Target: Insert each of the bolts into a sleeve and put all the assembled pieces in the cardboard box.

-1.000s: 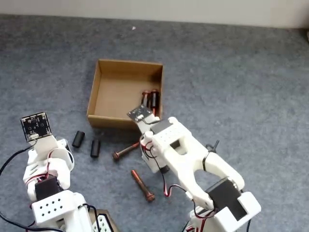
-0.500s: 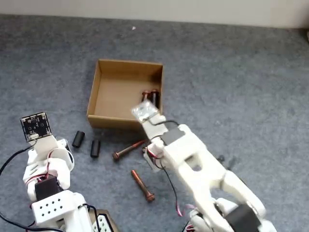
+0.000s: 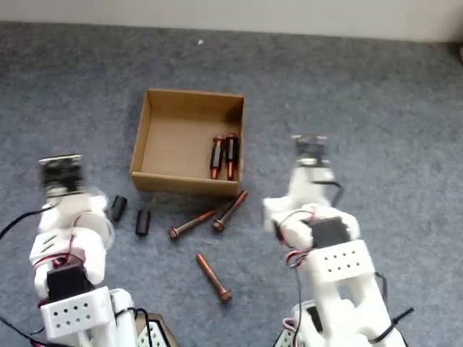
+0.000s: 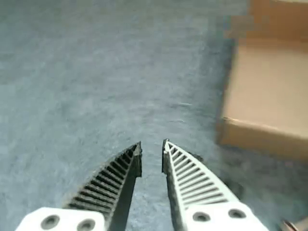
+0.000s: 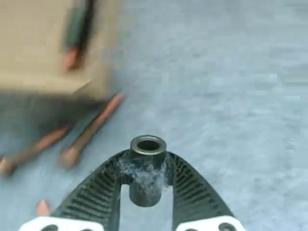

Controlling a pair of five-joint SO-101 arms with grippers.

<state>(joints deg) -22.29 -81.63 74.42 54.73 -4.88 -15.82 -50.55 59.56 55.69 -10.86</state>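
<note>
Grey carpet (image 3: 362, 87) is occupied by three loose bolts (image 3: 214, 277) and two black sleeves (image 3: 142, 221) beside the cardboard box (image 3: 177, 144), where two assembled pieces (image 3: 223, 155) are laid. Another sleeve (image 5: 147, 144) is gripped by the right end effector (image 5: 147, 160). The left end effector (image 4: 151, 149) is held slightly open and empty.

— What lies under everything?
— Grey carpet (image 3: 376, 108), short and fuzzy, spread wide.
— And at the far side?
— A pale strip (image 3: 289, 14) runs along it. A small white speck (image 3: 200, 42) lies on the carpet near that strip.
</note>
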